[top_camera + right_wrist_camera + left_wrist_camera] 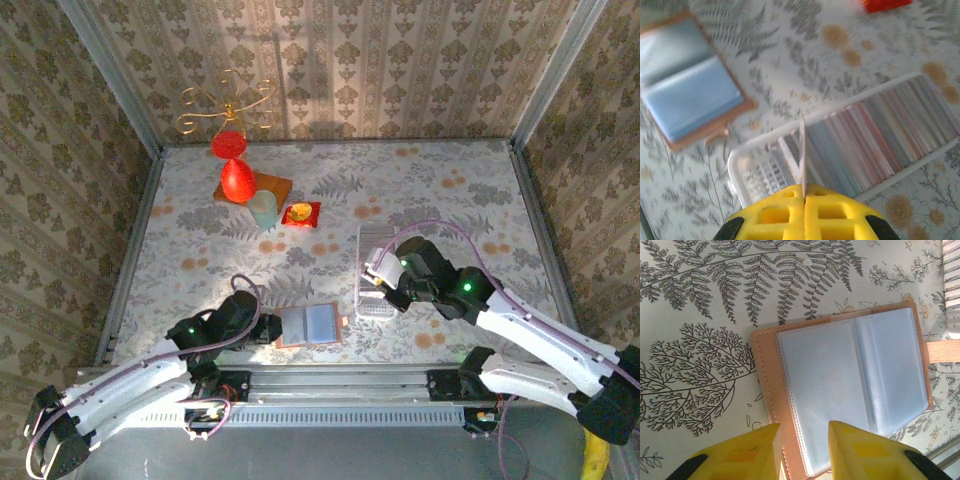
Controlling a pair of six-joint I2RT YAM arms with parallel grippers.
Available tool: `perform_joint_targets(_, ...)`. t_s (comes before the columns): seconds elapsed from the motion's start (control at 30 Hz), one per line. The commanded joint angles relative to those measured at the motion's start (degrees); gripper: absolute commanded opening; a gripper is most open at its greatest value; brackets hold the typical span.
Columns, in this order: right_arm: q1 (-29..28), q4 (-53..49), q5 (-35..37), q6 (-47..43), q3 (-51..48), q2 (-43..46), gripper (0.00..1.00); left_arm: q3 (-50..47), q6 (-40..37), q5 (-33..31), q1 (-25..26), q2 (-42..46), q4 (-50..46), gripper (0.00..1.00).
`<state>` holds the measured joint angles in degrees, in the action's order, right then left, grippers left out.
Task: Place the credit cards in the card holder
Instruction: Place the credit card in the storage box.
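Note:
The card holder (310, 326) lies open and flat near the table's front edge, its tan cover (771, 390) framing pale blue clear sleeves. My left gripper (805, 440) is open just above the holder's near left edge, one yellow finger on either side of the stitched border. My right gripper (804, 187) is shut on a credit card (803, 150), seen edge-on and upright. It holds the card over the near end of a clear ribbed tray (740, 165) that carries several more cards (880, 130). In the right wrist view the card holder (687, 85) lies at the upper left.
The clear tray (375, 240) stands right of the holder, under my right gripper (378, 280). At the back left are a red vase (235, 180) on a brown board, a pale cup (263, 210) and a small red square (302, 213). Patterned walls close in the table.

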<state>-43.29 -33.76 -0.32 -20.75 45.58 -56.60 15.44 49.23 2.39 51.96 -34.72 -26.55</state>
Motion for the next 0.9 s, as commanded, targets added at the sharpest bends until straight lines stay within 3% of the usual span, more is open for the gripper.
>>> perform_joint_targets(0.0,0.0,-5.0,-4.8,-13.5,1.4,-2.9,0.0,2.0,-0.7,0.3,-0.5,-0.4,0.5,0.3)
perform_joint_targets(0.67,0.0,4.9,-0.3,-19.2,-0.8,-16.2,0.0,1.1,-1.0,0.3,-0.5,0.2,0.7,0.31)
perform_joint_targets(0.77,-0.1,5.9,2.6,-21.3,-1.1,-17.3,0.13,1.0,-1.0,0.2,-0.5,0.1,0.8,0.31)
perform_joint_targets(0.87,-0.2,8.4,5.0,-22.6,-2.6,-16.8,0.18,0.7,-1.1,-0.2,-0.5,0.0,0.7,0.31)
